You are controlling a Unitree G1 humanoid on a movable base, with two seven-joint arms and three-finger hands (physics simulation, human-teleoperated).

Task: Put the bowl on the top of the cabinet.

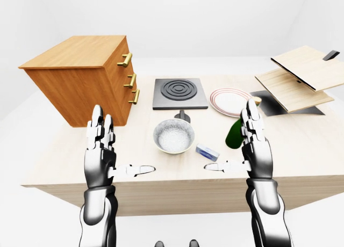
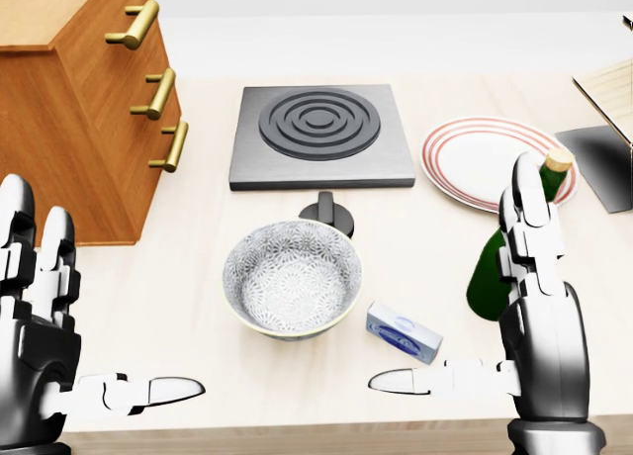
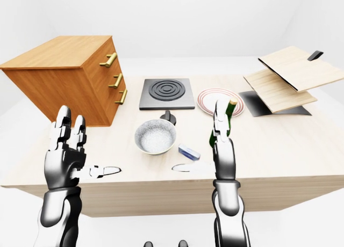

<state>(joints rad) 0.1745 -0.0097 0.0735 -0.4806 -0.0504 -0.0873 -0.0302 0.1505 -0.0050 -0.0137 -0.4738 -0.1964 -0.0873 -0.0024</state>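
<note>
In the left-eye view the round, white-patterned ceramic bowl [image 1: 173,135] sits on the pale wooden table [image 1: 301,155], between the released left hand [image 1: 101,145] and right hand [image 1: 253,142], neither touching it.

The head view shows both hands empty with fingers spread, the bowl about equally near each; the right-eye view puts the brown wooden cabinet [image 3: 64,78] up-left of the bowl, favouring the left arm, I judge.

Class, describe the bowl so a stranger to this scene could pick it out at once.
Find the wooden cabinet at the head view's left, then the dark hob beside it. Just below the hob sits the bowl: round, open, grey-white patterned, unlike the flat red-ringed plate.
</note>
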